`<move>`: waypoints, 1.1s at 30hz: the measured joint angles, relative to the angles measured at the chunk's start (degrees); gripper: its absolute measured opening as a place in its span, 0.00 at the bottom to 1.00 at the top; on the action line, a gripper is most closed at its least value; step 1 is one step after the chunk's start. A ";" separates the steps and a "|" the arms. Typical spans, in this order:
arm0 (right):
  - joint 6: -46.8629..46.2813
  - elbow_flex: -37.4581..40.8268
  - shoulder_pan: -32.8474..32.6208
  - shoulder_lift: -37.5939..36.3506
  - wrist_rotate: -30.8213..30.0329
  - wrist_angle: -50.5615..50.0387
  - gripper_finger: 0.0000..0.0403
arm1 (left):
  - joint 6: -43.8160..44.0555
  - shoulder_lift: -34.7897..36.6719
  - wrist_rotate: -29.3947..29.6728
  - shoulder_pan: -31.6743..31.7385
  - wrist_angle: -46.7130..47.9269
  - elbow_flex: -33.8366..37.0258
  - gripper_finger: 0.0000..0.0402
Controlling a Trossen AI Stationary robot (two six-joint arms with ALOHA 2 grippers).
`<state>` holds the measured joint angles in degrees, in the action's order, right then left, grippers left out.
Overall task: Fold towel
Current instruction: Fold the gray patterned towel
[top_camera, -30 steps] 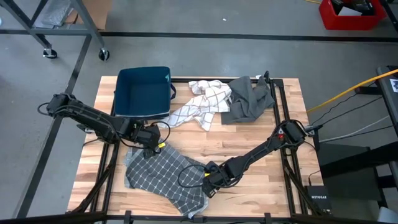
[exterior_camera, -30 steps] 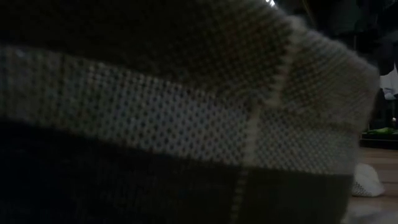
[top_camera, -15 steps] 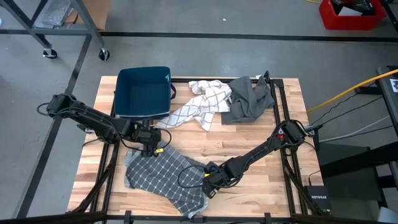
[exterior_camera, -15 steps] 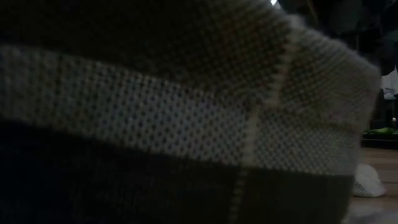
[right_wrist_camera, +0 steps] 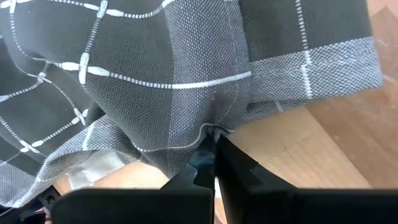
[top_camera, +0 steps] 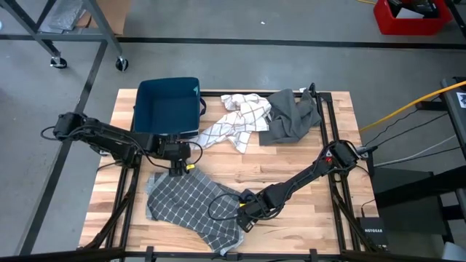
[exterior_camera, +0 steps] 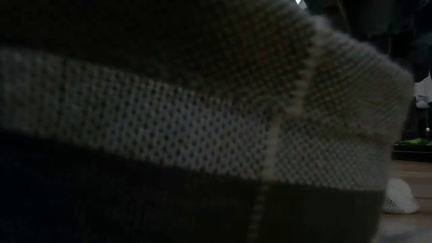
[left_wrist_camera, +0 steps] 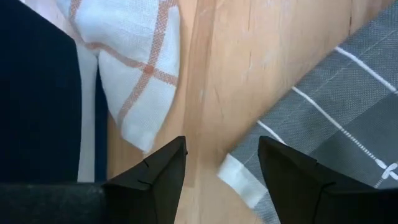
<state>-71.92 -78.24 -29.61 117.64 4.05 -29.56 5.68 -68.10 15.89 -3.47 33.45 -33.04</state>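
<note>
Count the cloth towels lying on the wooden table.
3: a dark grey checked towel at the near edge, a white checked towel mid-table, and a plain grey towel at the far right. More could lie underneath.

Left arm stretched low, left tool (top_camera: pixel 177 167) fingers spread apart, right tool (top_camera: pixel 246 212) clamped tight, arm angled inward

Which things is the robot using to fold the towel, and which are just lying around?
Part of the job:
- grey checked towel
- right hand, shut on the towel's edge
- left hand, open above the towel's corner

Just lying about:
- blue bin
- white checked cloth
- plain grey cloth
</note>
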 joint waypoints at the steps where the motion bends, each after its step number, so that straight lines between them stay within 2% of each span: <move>1: 0.26 0.00 0.00 0.00 0.00 0.03 0.03 | -0.16 0.02 -0.61 0.47 -0.04 0.00 0.48; 9: 0.44 0.00 0.00 0.00 0.02 0.12 0.03 | -1.70 -0.30 -6.52 2.22 -0.39 0.00 0.48; 22: 1.13 0.00 -0.02 0.00 0.09 0.60 0.02 | -4.68 -10.39 -7.20 2.43 -1.61 -0.24 0.48; 28: 1.74 0.00 -0.07 0.11 0.31 3.05 0.02 | -4.65 -12.75 -13.84 2.41 -1.82 -0.37 0.48; 33: 1.75 0.00 -0.09 0.11 0.47 2.91 0.02 | -4.16 -12.74 -15.15 2.41 -1.63 -0.26 0.39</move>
<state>-70.17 -78.24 -29.69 117.75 4.52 -26.65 1.52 -80.84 0.73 -1.06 31.81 -33.30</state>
